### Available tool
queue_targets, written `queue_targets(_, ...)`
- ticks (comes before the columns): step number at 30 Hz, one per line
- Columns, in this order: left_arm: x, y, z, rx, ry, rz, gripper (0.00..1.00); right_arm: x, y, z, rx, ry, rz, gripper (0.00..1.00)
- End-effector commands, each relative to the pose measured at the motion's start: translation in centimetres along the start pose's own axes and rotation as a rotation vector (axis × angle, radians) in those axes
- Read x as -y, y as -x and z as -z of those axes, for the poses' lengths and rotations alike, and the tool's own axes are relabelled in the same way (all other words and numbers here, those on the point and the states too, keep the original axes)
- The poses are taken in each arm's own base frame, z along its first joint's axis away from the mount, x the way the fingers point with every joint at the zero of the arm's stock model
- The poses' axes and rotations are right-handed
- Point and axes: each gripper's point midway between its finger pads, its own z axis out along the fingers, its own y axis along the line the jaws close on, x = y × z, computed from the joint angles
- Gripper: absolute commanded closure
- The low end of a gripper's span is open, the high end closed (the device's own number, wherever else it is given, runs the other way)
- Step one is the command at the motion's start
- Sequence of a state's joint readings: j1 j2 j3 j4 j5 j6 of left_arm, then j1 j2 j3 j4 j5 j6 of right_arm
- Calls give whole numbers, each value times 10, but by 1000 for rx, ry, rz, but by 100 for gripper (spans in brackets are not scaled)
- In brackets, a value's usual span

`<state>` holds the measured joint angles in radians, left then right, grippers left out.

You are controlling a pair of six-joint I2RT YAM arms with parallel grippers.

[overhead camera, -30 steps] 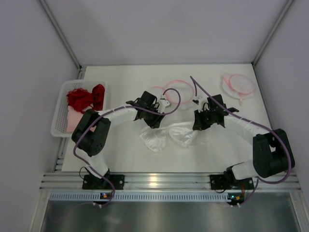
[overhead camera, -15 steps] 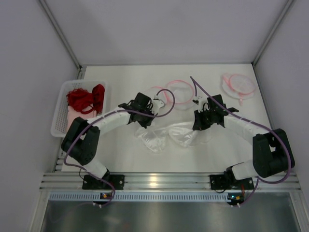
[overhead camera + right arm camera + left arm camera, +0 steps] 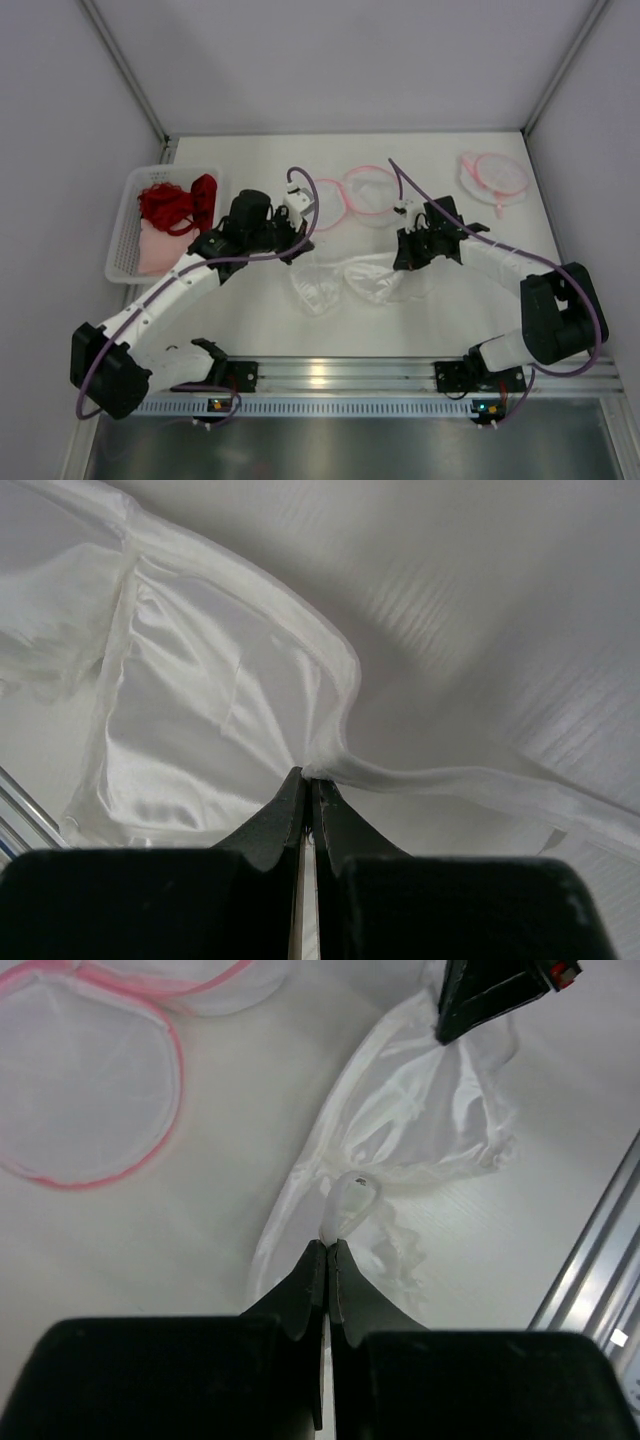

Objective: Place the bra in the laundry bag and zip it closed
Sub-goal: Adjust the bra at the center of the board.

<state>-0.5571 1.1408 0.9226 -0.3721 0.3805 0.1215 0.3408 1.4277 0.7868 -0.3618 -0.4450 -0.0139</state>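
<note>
The left gripper (image 3: 328, 1250) has its two fingers pressed together. Between the tips it pinches a small strap loop (image 3: 350, 1200), thin and half clear, which belongs to the bra (image 3: 420, 1130). The right gripper (image 3: 305, 780) is closed too, with its fingers tight on the folded hem of one cup, where a narrow band of cloth runs off to the side. So both tools are clamped on the same garment, one at each end of it.

The bra is white, made of a smooth, shiny cloth like satin, and it has many soft wrinkles. In the overhead view it is spread between the two grippers, with two rounded cups side by side. The cups rest on the table (image 3: 250, 320) about in the middle, a little closer to the near edge than to the far edge. The end held by the left gripper is lifted off the surface; I cannot tell if the end held by the right gripper is lifted too.

The laundry bag (image 3: 365, 190) lies flat beyond the bra, toward the far edge and about halfway along it. It is round, of white mesh with a pink rim, and it does not touch the bra. Whether its zipper is open, the pictures do not show.

A second bag (image 3: 495, 175) of the same kind lies in the far right corner. A white basket (image 3: 125, 235) stands at the left edge, with red cloth (image 3: 175, 200) and something pale pink inside.
</note>
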Motion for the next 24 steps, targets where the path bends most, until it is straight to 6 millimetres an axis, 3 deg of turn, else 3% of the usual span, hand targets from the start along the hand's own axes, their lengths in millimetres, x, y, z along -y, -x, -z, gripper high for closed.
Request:
queue_targets(1,24,10,-8,42,-139,69,100,-17,25,-6,64,57,56,100)
queue_targets(3,25,11,-17,42,-156,98,100,-22,26,-9,61,77,32,100)
queue_targets(9,34,-20,-60,-84,-197,150,100,-19,25,-13,53,57,35,100)
queue_targets(12,48,-48,-71,-158,-250,99,100,-11,23,-13,50,14,36,100)
queue_targets(16,60,-109,-69,-318,-310,7,100,-6,25,-11,55,-11,37,100)
queue_targets(19,52,-142,-67,-458,-301,-45,100,-3,26,-11,59,-22,41,100)
queue_targets(24,30,-159,-85,-575,-225,-79,100,0,33,-13,58,-33,42,100)
